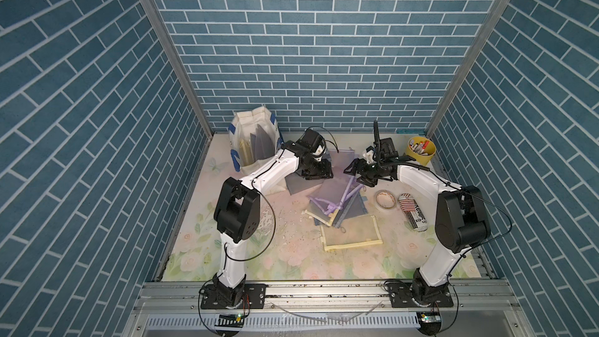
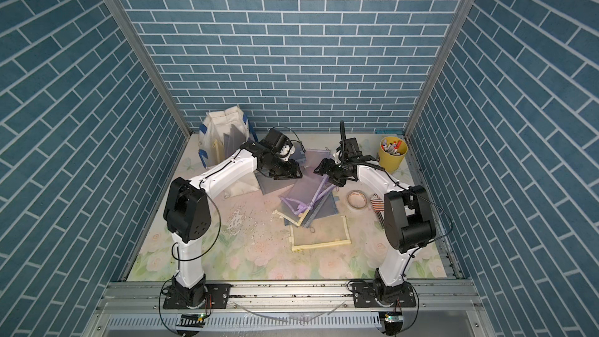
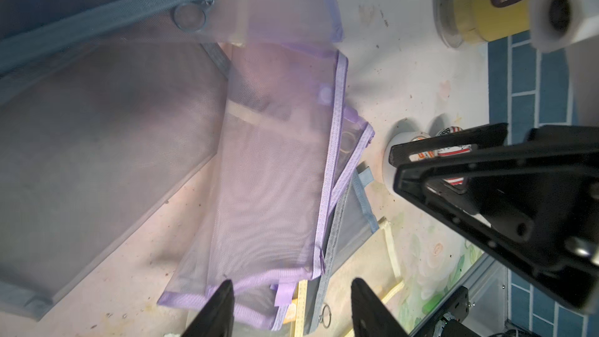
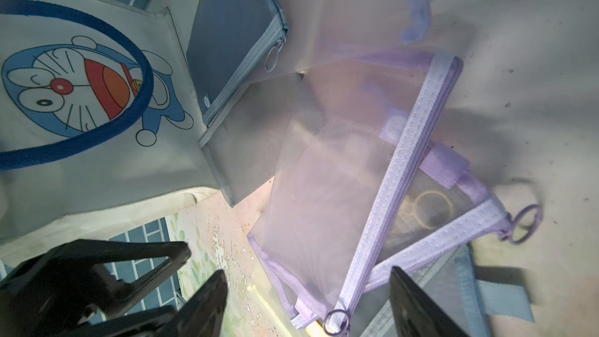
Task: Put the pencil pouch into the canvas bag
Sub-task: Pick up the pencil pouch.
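Already several pouches (image 1: 259, 144) stand in the canvas bag (image 1: 241, 118) at ten o'clock; the purple pencil pouch (image 1: 325, 194) lies ungrasped at the centre of the desk (image 1: 291, 254), beneath the spread left hand (image 1: 319, 173) and the spread right hand (image 1: 356, 175); lifting and bagging remain

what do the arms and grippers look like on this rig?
White shell links on the left arm and right arm, with bulky black joint housings and thin black cables looped outside. The left gripper and right gripper: black, flat tapered fingers.
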{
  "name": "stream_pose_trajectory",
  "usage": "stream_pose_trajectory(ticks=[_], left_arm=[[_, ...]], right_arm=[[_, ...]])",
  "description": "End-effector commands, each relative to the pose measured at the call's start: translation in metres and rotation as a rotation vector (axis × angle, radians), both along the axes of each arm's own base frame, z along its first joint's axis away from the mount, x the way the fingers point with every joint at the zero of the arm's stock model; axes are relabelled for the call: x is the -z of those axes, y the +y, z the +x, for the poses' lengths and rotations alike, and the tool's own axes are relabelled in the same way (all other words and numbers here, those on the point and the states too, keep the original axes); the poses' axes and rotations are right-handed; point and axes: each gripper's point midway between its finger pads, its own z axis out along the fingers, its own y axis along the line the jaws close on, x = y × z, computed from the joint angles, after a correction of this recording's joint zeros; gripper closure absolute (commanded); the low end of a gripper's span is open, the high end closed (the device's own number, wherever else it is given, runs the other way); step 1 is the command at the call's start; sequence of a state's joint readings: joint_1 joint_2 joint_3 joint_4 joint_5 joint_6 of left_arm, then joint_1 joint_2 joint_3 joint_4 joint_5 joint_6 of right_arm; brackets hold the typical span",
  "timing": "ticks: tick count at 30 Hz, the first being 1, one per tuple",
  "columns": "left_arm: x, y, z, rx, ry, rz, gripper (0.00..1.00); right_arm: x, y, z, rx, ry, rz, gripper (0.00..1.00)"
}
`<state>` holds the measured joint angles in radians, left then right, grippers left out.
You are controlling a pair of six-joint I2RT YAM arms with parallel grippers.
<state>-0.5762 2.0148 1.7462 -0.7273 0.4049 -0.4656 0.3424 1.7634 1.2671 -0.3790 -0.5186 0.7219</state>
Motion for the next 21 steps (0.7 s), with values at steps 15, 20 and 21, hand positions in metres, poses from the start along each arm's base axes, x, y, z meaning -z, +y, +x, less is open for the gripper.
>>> stream_pose_trajectory(ticks=[15,20,21], left_arm=[[0.072,-0.014,0.014,-0.021,0.069,0.023,0.40],[0.075,-0.027,0.006,0.002,0.080,-0.005,0.42],[0.077,-0.030,0.004,0.005,0.086,-0.007,0.43]], right_arm=[[0.072,0.007,0.011,0.055,0.096,0.010,0.23],[0.078,0.012,0.012,0.057,0.105,0.047,0.24],[0.078,0.013,0.013,0.058,0.106,0.056,0.24]])
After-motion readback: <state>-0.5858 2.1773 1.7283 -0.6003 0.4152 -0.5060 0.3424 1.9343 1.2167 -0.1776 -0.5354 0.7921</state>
